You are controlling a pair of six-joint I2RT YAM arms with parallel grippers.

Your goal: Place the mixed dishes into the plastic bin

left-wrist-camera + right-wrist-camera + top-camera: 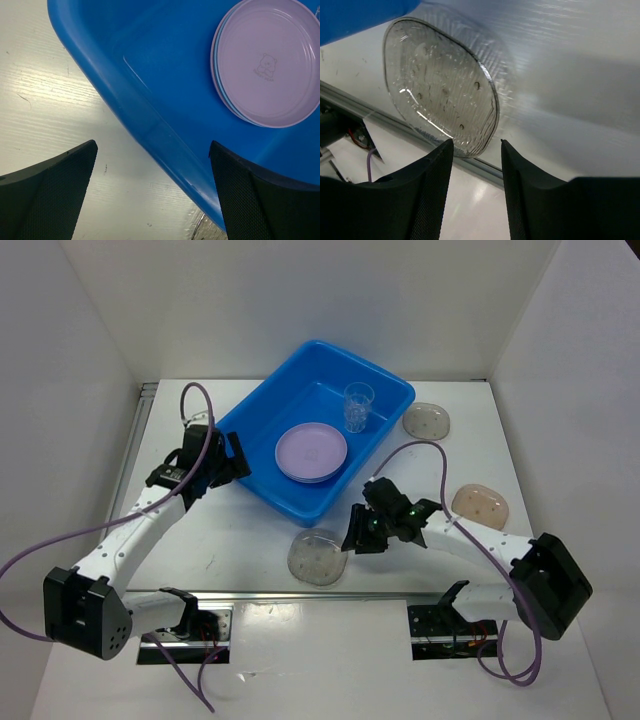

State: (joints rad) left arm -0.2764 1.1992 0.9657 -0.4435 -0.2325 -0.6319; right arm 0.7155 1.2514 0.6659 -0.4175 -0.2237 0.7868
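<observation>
Jaws of the left arm are spread wide and nothing is held between them. In the left wrist view one finger [50, 195] is seen over the bench [50, 100] and the other over the inside of the plastic bin [150, 115], so the left wall of the bin lies across the gap. Whether the fingers touch the bin cannot be told.

Jaws of the right arm are parted by a narrow gap and nothing is pinched. They are pointed at the near grey speckled plate [317, 556], whose edge is seen just beyond the fingertips [445, 150] in the right wrist view. This plate [440, 85] lies flat on the bench, just beside the near corner of the bin.

At the middle of the bench [230, 540] the bin [262, 405] is placed at an angle. Inside it a stack of plates with a lavender one on top lies on the floor, and a clear ribbed cup [358, 406] stands upright farther back. A small bear is printed on the lavender plate [270, 60].

Two more speckled plates are found outside the bin: a greyish one [427, 420] near its far right corner, and a tan plate [480, 505] further right on the bench.
</observation>
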